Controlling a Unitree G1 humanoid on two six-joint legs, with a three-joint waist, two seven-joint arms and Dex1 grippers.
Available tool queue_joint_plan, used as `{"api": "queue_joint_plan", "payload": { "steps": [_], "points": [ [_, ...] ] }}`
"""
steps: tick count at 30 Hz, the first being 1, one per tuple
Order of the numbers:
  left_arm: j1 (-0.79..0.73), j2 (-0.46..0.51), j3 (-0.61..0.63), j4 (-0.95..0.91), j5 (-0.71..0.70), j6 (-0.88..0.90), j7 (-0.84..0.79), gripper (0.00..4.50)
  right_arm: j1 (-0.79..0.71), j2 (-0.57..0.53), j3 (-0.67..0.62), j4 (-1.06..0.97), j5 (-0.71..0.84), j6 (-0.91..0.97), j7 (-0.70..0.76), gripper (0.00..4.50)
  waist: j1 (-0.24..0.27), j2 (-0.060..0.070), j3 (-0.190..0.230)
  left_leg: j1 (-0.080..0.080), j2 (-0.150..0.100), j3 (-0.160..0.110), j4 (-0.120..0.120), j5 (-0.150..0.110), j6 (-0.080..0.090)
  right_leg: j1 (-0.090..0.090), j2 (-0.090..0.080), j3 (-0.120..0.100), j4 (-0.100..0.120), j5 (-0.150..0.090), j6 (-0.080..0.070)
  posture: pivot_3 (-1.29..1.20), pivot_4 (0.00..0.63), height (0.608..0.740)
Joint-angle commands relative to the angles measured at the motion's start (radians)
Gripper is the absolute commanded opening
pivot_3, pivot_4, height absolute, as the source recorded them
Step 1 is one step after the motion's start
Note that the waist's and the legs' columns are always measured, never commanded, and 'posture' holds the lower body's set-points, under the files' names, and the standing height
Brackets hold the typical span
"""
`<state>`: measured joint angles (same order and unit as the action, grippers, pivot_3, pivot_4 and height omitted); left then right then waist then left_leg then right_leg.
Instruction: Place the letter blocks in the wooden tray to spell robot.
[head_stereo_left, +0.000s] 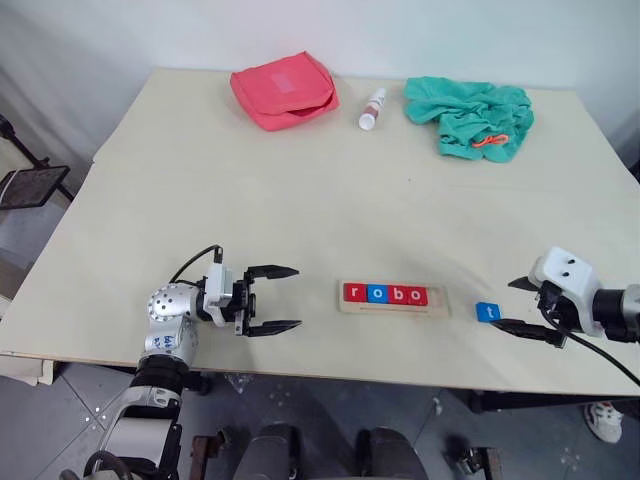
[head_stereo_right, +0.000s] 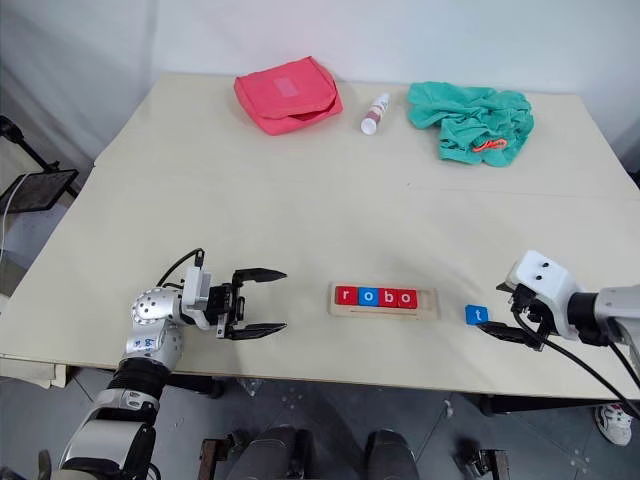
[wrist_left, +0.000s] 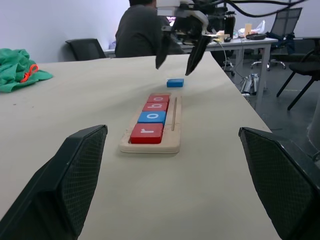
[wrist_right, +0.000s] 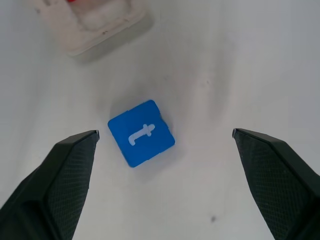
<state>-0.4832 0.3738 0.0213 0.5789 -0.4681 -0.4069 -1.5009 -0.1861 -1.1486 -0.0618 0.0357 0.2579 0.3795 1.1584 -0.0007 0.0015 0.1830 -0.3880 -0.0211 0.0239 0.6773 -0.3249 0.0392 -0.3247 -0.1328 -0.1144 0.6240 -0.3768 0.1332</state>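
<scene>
Placement of the last tile pending: right gripper (head_stereo_left: 528, 305), jaws wide and empty, is hovering by the blue square "t" block (head_stereo_left: 487, 312) lying beside the pale wooden tray (head_stereo_left: 393, 307) holding "robo", needing a closing grasp; left gripper (head_stereo_left: 273, 299) is gaping empty.

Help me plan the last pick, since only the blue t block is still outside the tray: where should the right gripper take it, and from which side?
From above, probably. The blue t block lies flat on the table, apart from the wooden tray, so pinch two opposite side edges. It sits turned between the open right gripper fingers, so roll the wrist to square them first.
</scene>
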Motion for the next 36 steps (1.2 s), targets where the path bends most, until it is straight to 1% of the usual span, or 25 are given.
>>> {"api": "queue_joint_plan", "payload": {
  "steps": [1,4,8,9,11,13,17,18,23,27,32,36],
  "points": [
    [0.023,0.009,0.008,-0.048,-0.014,-0.006,-0.037,4.50,-0.074,-0.018,0.069,0.078,-0.055,-0.091,0.098,4.48,0.002,0.000,0.000,0.000,0.000,0.000,0.000,0.000,0.000,0.000,0.000,-0.001,0.000,0.000,0.000,0.00,0.150,0.740],
    [0.044,0.010,0.011,-0.075,-0.014,-0.002,-0.022,4.50,-0.125,-0.019,0.136,0.129,-0.105,-0.147,0.164,4.48,0.003,0.000,0.000,-0.001,0.000,-0.001,0.001,0.000,0.000,0.000,-0.001,-0.002,0.000,0.000,0.000,0.00,0.150,0.740],
    [0.067,0.014,0.014,-0.103,-0.014,0.004,-0.011,4.50,-0.166,-0.002,0.173,0.166,-0.137,-0.172,0.195,4.48,0.003,0.000,0.000,-0.002,0.000,-0.002,0.002,0.000,0.000,0.000,-0.001,-0.002,0.000,0.000,0.000,0.00,0.150,0.740],
    [0.073,0.016,0.015,-0.110,-0.014,0.006,-0.008,4.50,-0.176,0.002,0.181,0.173,-0.146,-0.178,0.199,4.31,0.002,0.000,0.000,-0.002,0.000,-0.002,0.002,0.000,0.000,0.000,-0.001,-0.002,0.000,0.000,0.000,0.00,0.150,0.740],
    [0.082,0.017,0.017,-0.122,-0.014,0.008,-0.002,4.50,-0.187,0.008,0.190,0.179,-0.155,-0.181,0.205,3.83,0.002,0.000,0.000,-0.002,0.000,-0.002,0.002,0.000,0.000,0.000,-0.001,-0.003,0.000,0.000,0.000,0.00,0.150,0.740],
    [0.088,0.018,0.018,-0.129,-0.013,0.011,0.004,4.50,-0.192,0.015,0.190,0.176,-0.158,-0.175,0.204,3.20,0.003,0.000,0.000,-0.002,0.000,-0.002,0.002,0.000,0.000,0.000,-0.001,-0.003,0.000,0.000,0.000,0.00,0.150,0.740],
    [0.088,0.017,0.019,-0.132,-0.012,0.013,0.006,4.50,-0.188,0.024,0.178,0.164,-0.160,-0.165,0.199,1.76,0.003,0.000,0.000,-0.002,0.000,-0.003,0.003,0.000,0.000,0.000,-0.001,-0.003,0.000,0.000,0.000,0.00,0.150,0.740],
    [0.087,0.016,0.019,-0.130,-0.012,0.013,0.006,4.50,-0.185,0.021,0.174,0.160,-0.160,-0.164,0.199,1.46,0.003,0.000,0.000,-0.002,0.000,-0.003,0.003,0.000,0.000,0.000,-0.001,-0.003,0.000,0.000,0.000,0.00,0.150,0.740],
    [0.071,0.012,0.018,-0.114,-0.009,0.011,0.004,4.50,-0.202,0.010,0.161,0.130,-0.153,-0.120,0.197,1.45,0.003,0.000,0.000,-0.002,0.000,-0.003,0.003,0.000,0.000,0.000,-0.001,-0.003,0.000,0.000,0.000,0.00,0.150,0.740],
    [0.053,0.005,0.015,-0.092,-0.006,0.005,-0.002,4.50,-0.296,0.002,0.162,0.041,-0.131,0.003,0.220,1.45,0.001,0.001,0.000,-0.002,0.000,-0.002,0.003,0.000,0.000,0.000,-0.001,-0.003,0.000,0.000,0.000,0.00,0.150,0.740],
    [0.047,-0.004,0.015,-0.085,-0.001,0.000,-0.002,4.50,-0.390,0.037,0.188,-0.035,-0.109,0.131,0.225,1.45,0.000,0.001,0.000,-0.002,0.001,-0.003,0.003,0.000,-0.001,0.000,0.000,-0.001,0.000,0.000,0.000,0.00,0.150,0.740],
    [0.055,-0.007,0.015,-0.092,0.000,-0.003,0.002,4.50,-0.428,0.050,0.241,-0.075,-0.120,0.164,0.248,1.45,0.003,0.001,0.000,-0.003,0.000,-0.005,0.003,0.000,-0.001,0.000,-0.001,0.001,0.000,0.000,0.000,0.00,0.150,0.740]
  ]
}}
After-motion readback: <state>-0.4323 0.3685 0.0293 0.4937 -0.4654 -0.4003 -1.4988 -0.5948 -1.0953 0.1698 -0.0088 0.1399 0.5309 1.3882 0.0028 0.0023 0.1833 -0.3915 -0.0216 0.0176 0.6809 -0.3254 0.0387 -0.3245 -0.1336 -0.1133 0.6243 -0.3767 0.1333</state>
